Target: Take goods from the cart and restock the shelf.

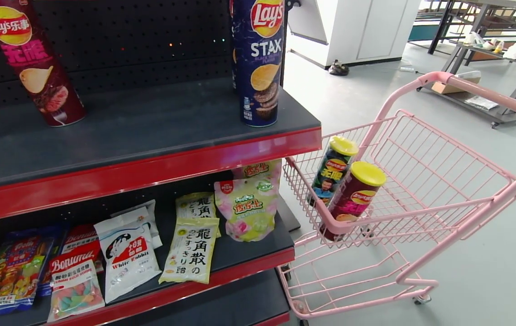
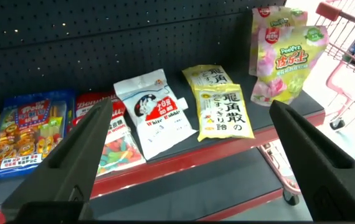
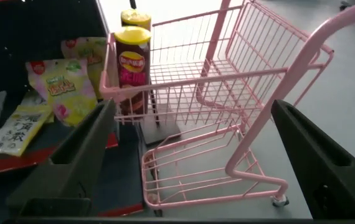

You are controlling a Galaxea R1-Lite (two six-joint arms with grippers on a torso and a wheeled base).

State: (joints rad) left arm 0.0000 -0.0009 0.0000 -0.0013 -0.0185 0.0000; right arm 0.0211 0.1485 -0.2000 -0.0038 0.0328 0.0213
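Right hand [image 3: 193, 106] is spread wide and holds nothing. It hangs back from the pink cart [image 3: 184, 78], aimed nearly level toward the cart's shelf side. Left hand [image 2: 190, 106] is also spread and holds nothing. It faces the lower shelf [image 2: 184, 158] at the level of the candy bags [image 2: 224, 112], well apart from the cart.

The goods to move are a maroon chip can [image 1: 353, 199] and a dark chip can [image 1: 332, 174], both with yellow lids. They stand close together, leaning in the cart's corner nearest the shelf.

Risks, as I judge them:
- The cans sit tight together, so a finger coming in for the maroon one could clip the dark one and tip it.
- The wire wall is right beside them, so a finger could snag or get blocked.
- The cart is on wheels, so a push may roll it away.
- The top shelf [image 1: 149, 122] already carries a maroon can [image 1: 36, 63] and a blue can [image 1: 260, 63]. They are tall and narrow, and a bump while placing could topple them.
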